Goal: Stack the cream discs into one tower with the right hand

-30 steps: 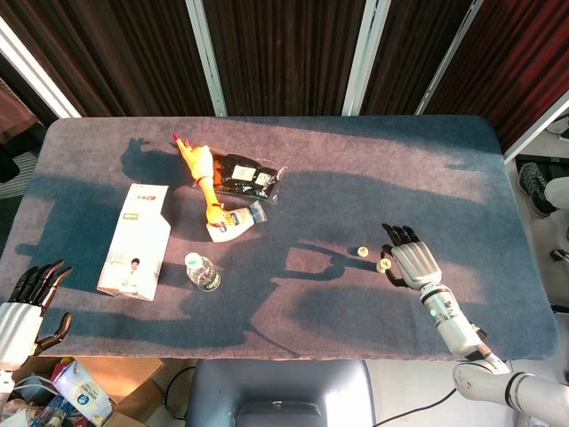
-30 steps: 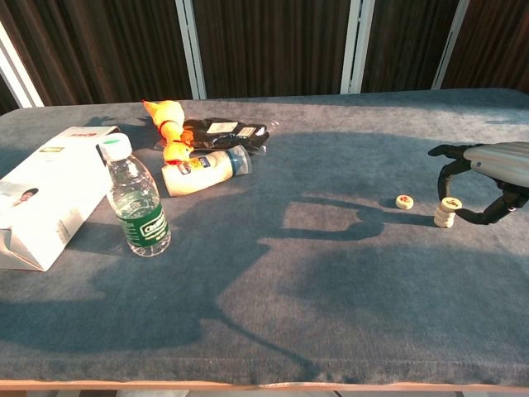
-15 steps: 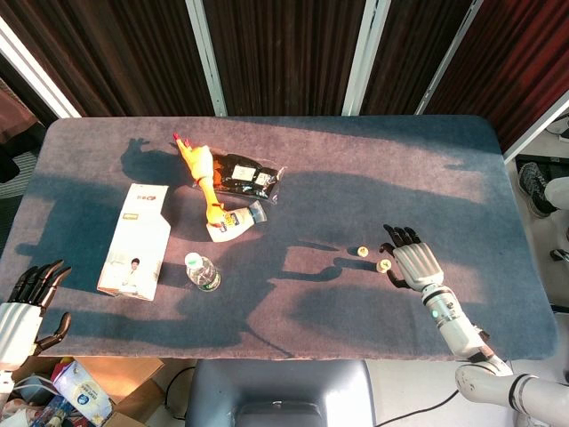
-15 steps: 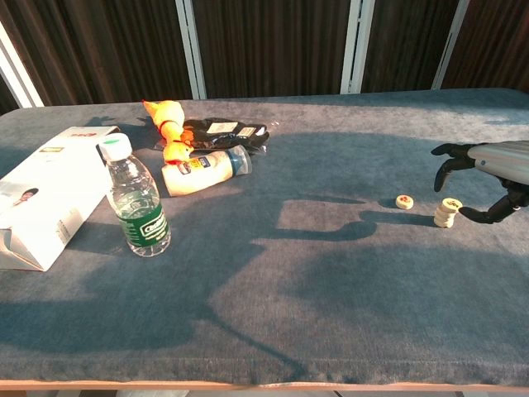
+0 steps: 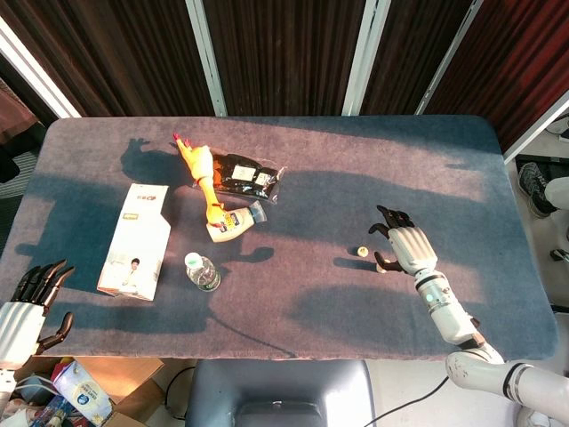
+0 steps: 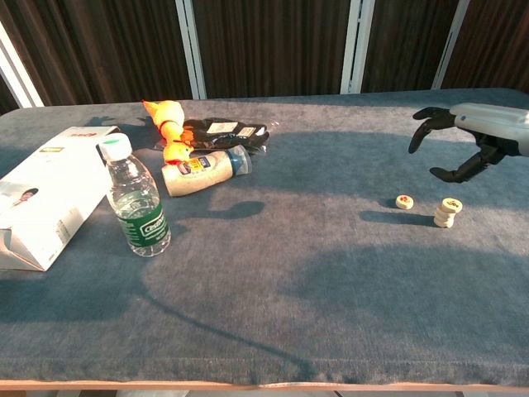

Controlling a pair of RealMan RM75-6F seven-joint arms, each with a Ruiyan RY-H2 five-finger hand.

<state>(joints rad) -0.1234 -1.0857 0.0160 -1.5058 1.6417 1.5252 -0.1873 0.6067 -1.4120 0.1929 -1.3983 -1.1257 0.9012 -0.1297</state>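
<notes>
One cream disc (image 6: pixel 404 202) lies flat on the grey table (image 6: pixel 273 273), just beside the short disc tower (image 6: pixel 446 212); I see my right hand (image 6: pixel 463 141) above them, fingers spread, holding nothing, touching neither

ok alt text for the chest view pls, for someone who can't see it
The robot's right hand hovers open above a short stack of cream discs, with one loose disc beside it on a grey table. Far left stand a water bottle and a box.
</notes>
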